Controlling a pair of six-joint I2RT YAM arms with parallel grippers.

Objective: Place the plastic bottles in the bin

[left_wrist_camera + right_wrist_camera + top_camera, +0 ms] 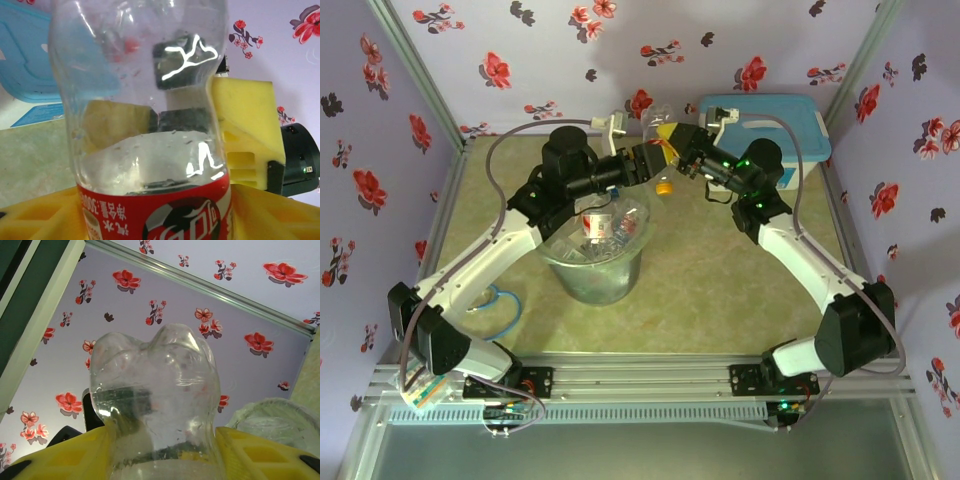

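1. My right gripper (677, 146) is pinched on one plastic bottle (658, 128). In the right wrist view the clear body sits clamped between both yellow fingers (65, 460), with its lobed base pointing away from the wrist.
2. My left gripper (642, 162) meets the same bottle from the opposite side. Its yellow fingers (35, 215) flank the red label on both sides. I cannot tell whether they press on the label or merely lie against it.
3. The bottle is held in the air over the far rim of the bin (620, 285), between my two wrists.
4. Other plastic bottles (600, 228) lie inside the bin, on its clear liner.
5. A white box with a light-blue lid (775, 125) stands on the table just behind my right gripper, close to the back wall.
6. In the left wrist view, a yellow finger of my right gripper (247, 135) sits directly behind the bottle.
7. A small orange piece (663, 186) shows just below the two grippers. I cannot tell whether it is the bottle's cap.
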